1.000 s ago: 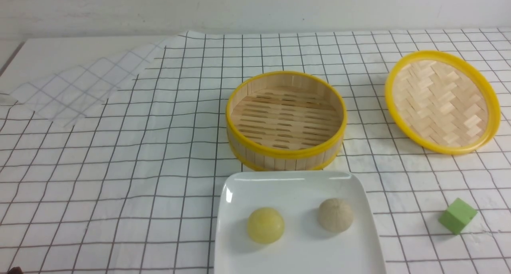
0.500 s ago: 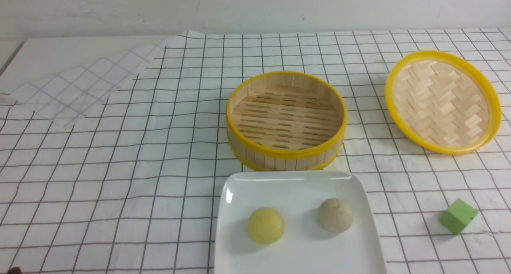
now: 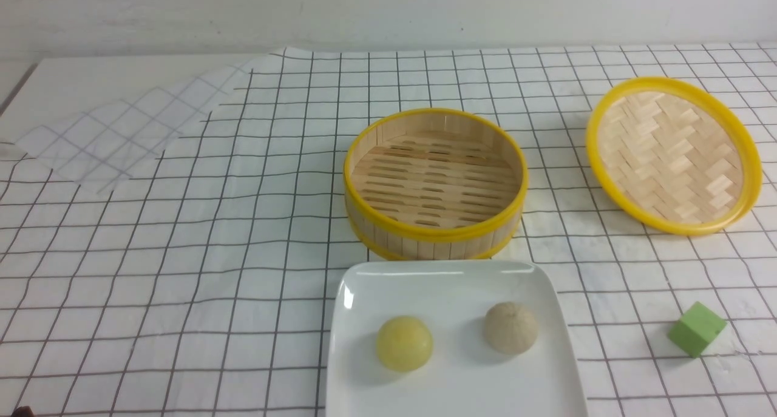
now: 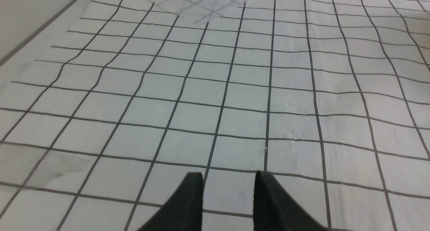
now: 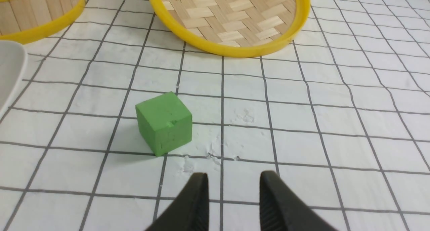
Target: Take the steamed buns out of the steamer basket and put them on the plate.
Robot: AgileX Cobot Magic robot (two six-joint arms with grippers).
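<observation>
Both steamed buns sit on the white plate (image 3: 364,283) at the front centre: the smooth pale yellow bun (image 3: 403,343) on its left, the pleated beige bun (image 3: 510,327) on its right. Just behind the plate stands the steamer basket (image 3: 434,183) with nothing on its slatted floor. Neither arm shows in the front view. My left gripper (image 4: 228,177) is open over bare checked cloth, nothing between its fingers. My right gripper (image 5: 233,177) is open too, hovering over cloth just short of the green cube (image 5: 164,122). A corner of the plate (image 5: 10,73) and the basket wall (image 5: 37,12) show in the right wrist view.
The woven yellow-rimmed lid (image 3: 672,155) lies at the back right, also seen as the lid (image 5: 231,15) beyond the cube. The green cube (image 3: 696,328) rests on the cloth to the right of the plate. The checked cloth's folded corner (image 3: 121,138) lies at the back left.
</observation>
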